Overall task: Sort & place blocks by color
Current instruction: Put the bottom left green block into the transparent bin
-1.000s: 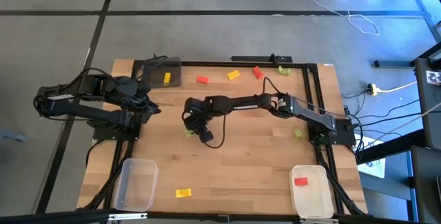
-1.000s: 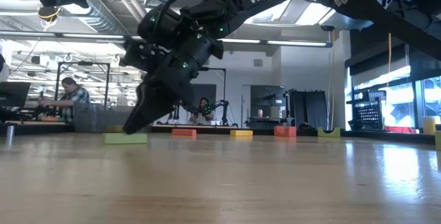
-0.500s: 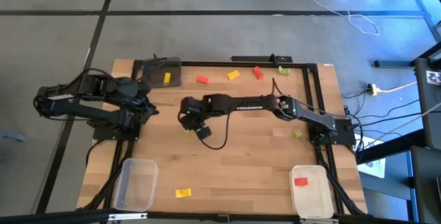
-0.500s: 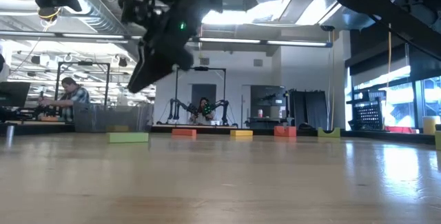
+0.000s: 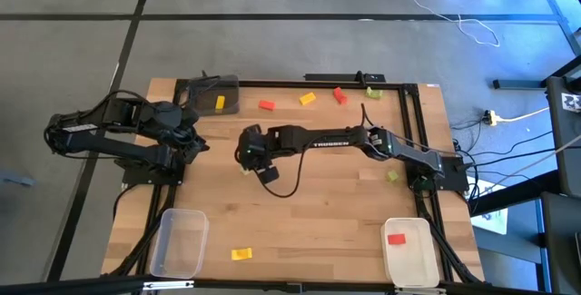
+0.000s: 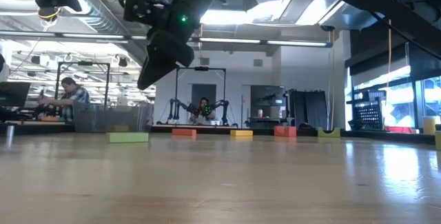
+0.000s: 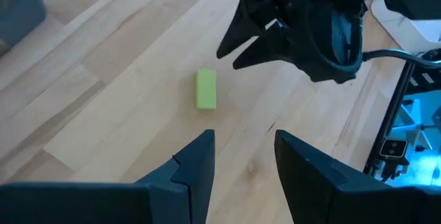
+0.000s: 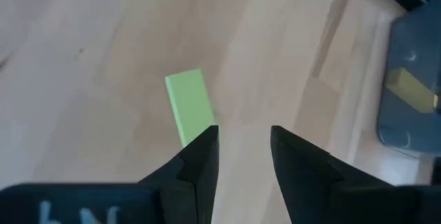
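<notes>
Right gripper has lifted clear of the wooden table, jaws parted and empty; the left gripper waits at the left, also parted. So the small light-green rectangular block lies flat mid-table, ungrasped, below the right gripper. Its long axis runs roughly left-to-right.

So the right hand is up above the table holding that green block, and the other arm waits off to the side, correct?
Not quite: the right hand is up above the table, but it holds nothing. The green block lies flat on the table below it, as the low view shows; the right wrist view shows it beyond empty, parted fingers. The left hand does wait off to the side.
</notes>
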